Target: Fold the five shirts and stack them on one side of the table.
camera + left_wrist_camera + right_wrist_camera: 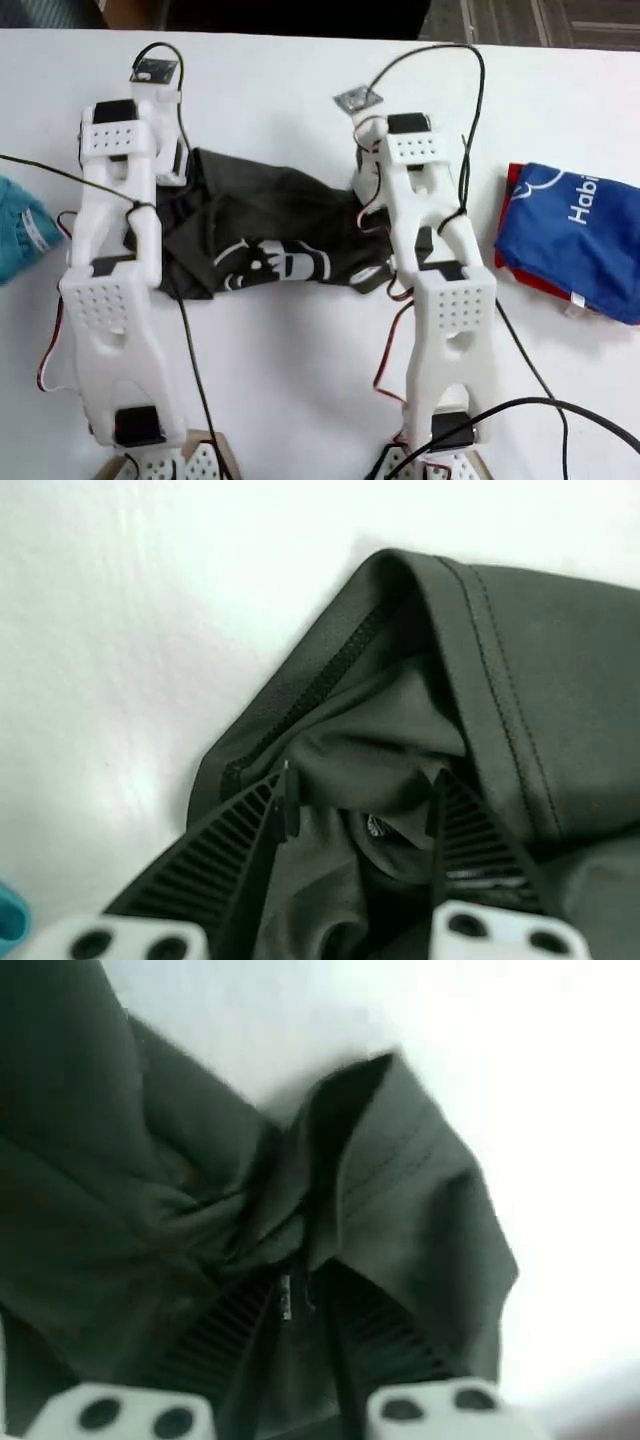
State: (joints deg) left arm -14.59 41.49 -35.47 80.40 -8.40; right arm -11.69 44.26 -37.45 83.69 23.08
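Note:
A crumpled black shirt (270,235) with a white print lies mid-table between the two arms. My left gripper (172,170) is at the shirt's left far corner. In the left wrist view its gripper (360,800) stands open, the fingers set down on either side of a bunched fold of the black shirt (520,680) near a hemmed edge. My right gripper (368,195) is at the shirt's right end. In the right wrist view this gripper (302,1295) is shut, pinching a gathered fold of the black shirt (120,1190).
A folded blue shirt (575,235) lies on a red one (512,200) at the table's right side. A teal shirt (20,230) sits at the left edge. Cables run over the white table (290,370) near the arm bases.

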